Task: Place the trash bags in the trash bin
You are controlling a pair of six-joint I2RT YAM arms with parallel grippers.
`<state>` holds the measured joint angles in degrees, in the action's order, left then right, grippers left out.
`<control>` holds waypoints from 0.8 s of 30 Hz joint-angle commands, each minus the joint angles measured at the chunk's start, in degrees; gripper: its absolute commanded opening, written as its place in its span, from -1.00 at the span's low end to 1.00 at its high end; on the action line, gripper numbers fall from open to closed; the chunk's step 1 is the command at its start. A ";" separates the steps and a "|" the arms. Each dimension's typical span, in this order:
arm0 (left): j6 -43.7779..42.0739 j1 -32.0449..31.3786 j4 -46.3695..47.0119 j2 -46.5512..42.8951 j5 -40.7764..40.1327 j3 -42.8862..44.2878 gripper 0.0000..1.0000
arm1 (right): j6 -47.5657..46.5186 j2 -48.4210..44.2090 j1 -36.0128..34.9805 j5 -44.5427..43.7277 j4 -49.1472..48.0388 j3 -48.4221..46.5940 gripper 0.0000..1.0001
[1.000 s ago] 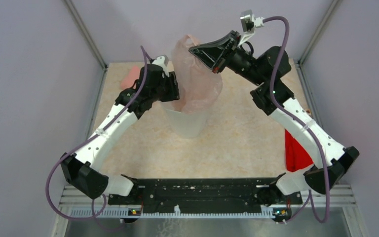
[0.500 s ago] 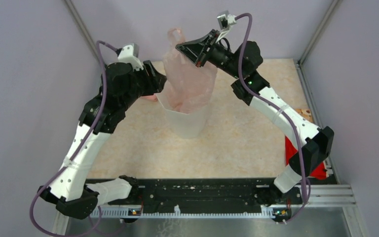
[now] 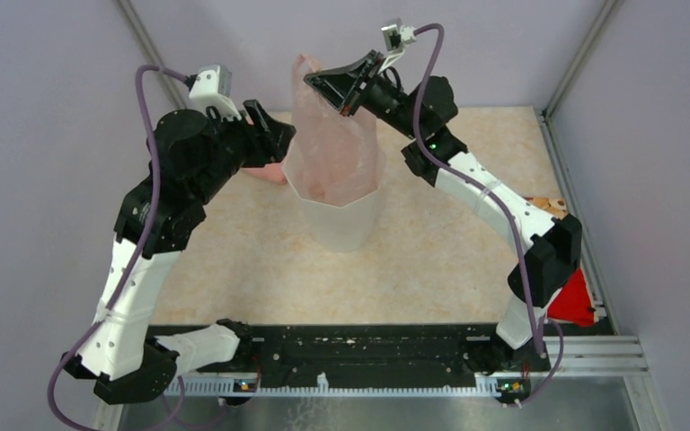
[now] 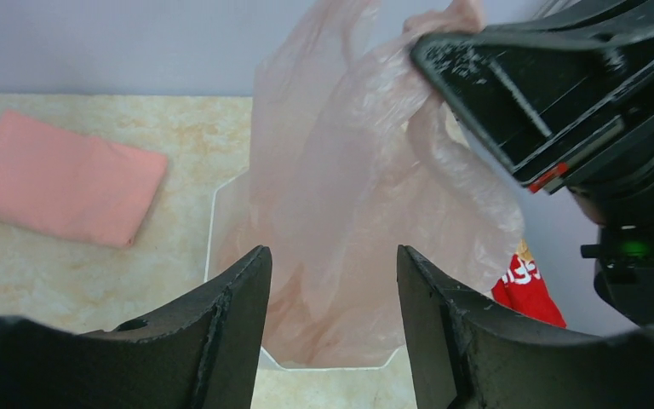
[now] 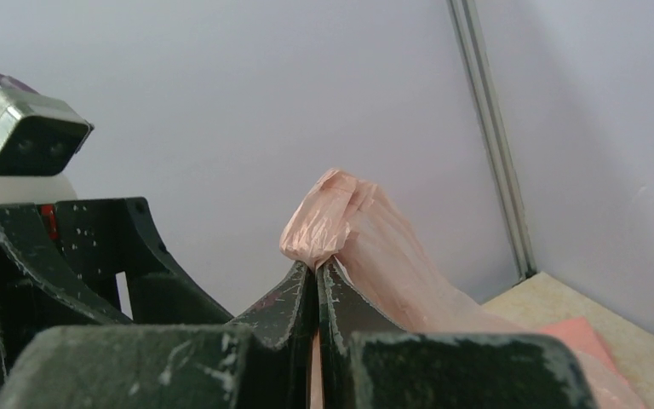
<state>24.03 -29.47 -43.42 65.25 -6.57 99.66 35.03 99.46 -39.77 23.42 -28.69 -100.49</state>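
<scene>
while your right gripper (image 5: 317, 266) pinches the top of the trash bag (image 3: 337, 148), the film hangs upright with its lower end inside the trash bin (image 3: 341, 224). your left gripper (image 4: 332, 256) stands parted beside the bin, gripping nothing. step in hand: feeding the bag in. next, as i judge it: lower, release, tuck.

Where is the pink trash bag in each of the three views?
Top external: trash bag upper centre, hanging into the trash bin.
Left wrist: trash bag centre, beyond the left gripper.
Right wrist: trash bag centre, rising from the jaws.
Shared landmark: right gripper pinching its top.
</scene>
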 commanded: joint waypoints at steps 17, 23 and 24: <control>-6.42 0.08 7.41 4.15 7.05 5.45 0.36 | -2.76 -12.39 -1.90 -0.56 13.58 6.17 -0.05; -4.50 0.03 4.34 5.30 0.20 6.44 0.36 | -4.74 -13.18 -1.98 -3.03 20.53 5.43 0.05; -4.29 0.03 2.66 5.76 -1.58 7.07 0.33 | -5.14 -13.21 -1.94 -3.80 22.40 5.02 0.06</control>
<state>18.98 -29.47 -39.55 69.69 -2.24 104.18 32.08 87.77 -41.17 22.04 -12.62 -94.11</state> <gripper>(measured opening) 0.682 0.524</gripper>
